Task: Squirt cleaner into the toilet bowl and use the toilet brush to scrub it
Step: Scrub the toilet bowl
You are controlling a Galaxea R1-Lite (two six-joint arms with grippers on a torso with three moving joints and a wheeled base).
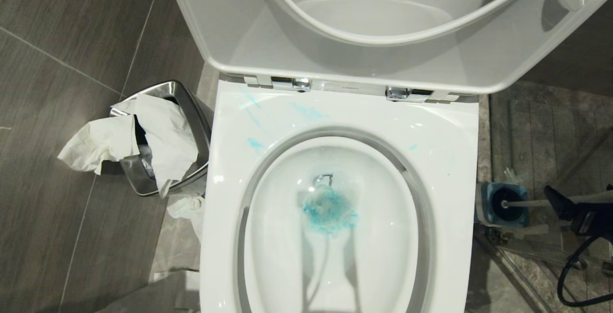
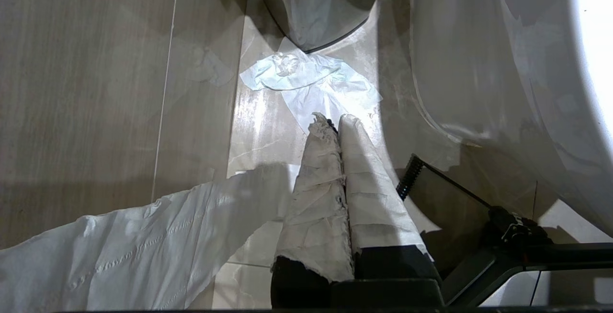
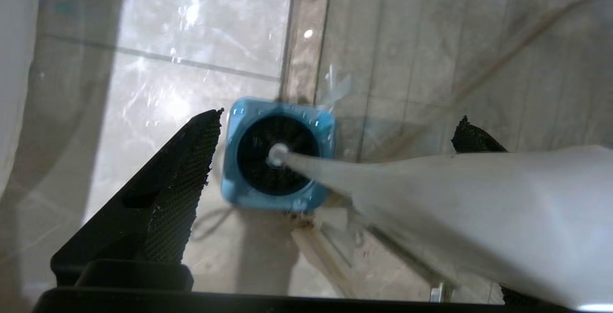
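Cleaner (image 1: 329, 212) already in: one blue cloud in the water of the toilet bowl (image 1: 459, 160), several smears on the rim. Scrubbing not begun. One toilet brush (image 3: 431, 184) sits head-down in its one blue holder (image 3: 232, 160), right of the bowl. Right gripper (image 3: 330, 155) jaws spread wide around the handle, not clamped. Left gripper (image 2: 330, 124) jaws pressed together, low by the floor.

toilet brush (image 3: 431, 193): handle blurred | bristle head sunk in holder (image 3: 325, 126)
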